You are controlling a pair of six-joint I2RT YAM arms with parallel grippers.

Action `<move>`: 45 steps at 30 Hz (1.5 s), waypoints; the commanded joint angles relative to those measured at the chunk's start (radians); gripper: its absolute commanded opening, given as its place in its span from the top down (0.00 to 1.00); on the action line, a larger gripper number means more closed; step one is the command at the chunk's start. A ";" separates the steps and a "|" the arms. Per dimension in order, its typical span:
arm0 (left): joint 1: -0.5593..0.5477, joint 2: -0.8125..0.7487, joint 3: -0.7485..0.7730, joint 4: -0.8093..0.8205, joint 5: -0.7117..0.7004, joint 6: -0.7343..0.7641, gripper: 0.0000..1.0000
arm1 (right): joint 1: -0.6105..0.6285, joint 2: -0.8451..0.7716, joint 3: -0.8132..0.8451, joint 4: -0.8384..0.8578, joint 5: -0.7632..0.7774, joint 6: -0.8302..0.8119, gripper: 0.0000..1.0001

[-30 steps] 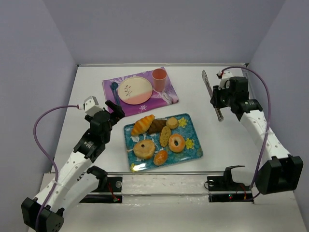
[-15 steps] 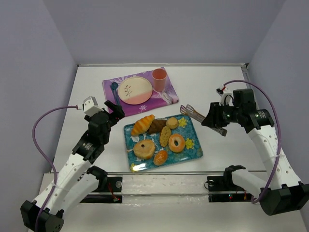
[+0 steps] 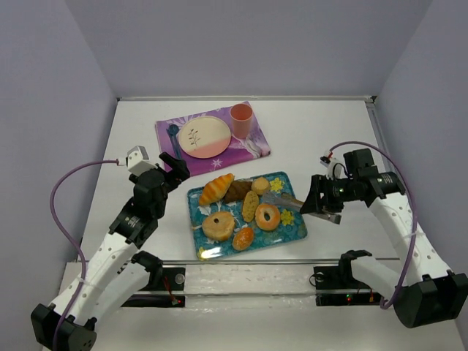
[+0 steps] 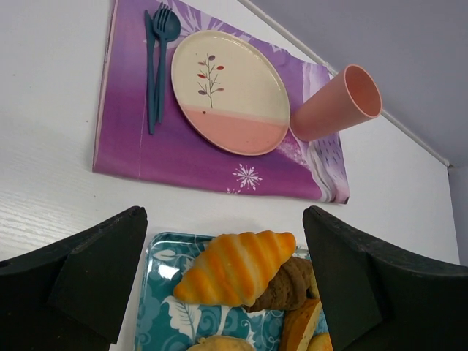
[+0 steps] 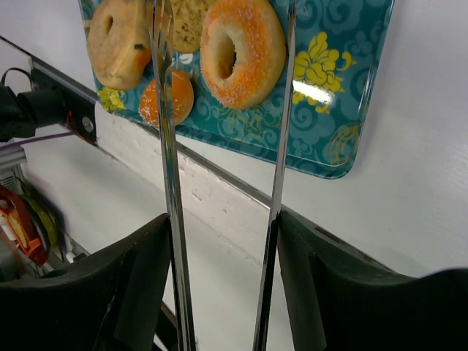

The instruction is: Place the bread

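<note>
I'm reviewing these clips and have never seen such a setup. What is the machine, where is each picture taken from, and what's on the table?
The machine is a left arm and a right arm, bolted at the near edge of the table. One view looks down from above and behind them; the other two come from wrist cameras. On the table sit a teal tray of breads, including a croissant and a sugared doughnut, and a purple placemat with a plate, pink cup, fork and spoon. The right gripper holds metal tongs, spread either side of the doughnut in its wrist view. The left gripper is open and empty near the croissant.
</note>
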 commanded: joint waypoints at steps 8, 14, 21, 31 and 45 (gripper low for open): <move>0.000 -0.018 -0.040 0.027 0.026 -0.021 0.01 | 0.021 0.010 -0.101 -0.056 -0.004 0.020 0.40; 0.002 -0.012 -0.040 0.030 0.029 -0.018 0.01 | 0.030 0.040 -0.121 -0.043 -0.021 0.023 0.46; 0.000 -0.024 -0.044 0.032 0.026 -0.015 0.01 | 0.059 0.072 -0.113 -0.066 -0.062 0.013 0.51; 0.000 -0.024 -0.049 0.036 0.026 -0.011 0.01 | 0.059 0.095 -0.032 -0.074 -0.035 0.016 0.93; 0.002 -0.072 -0.052 0.042 0.005 -0.019 0.01 | 0.059 0.067 0.319 0.048 -0.019 0.089 0.93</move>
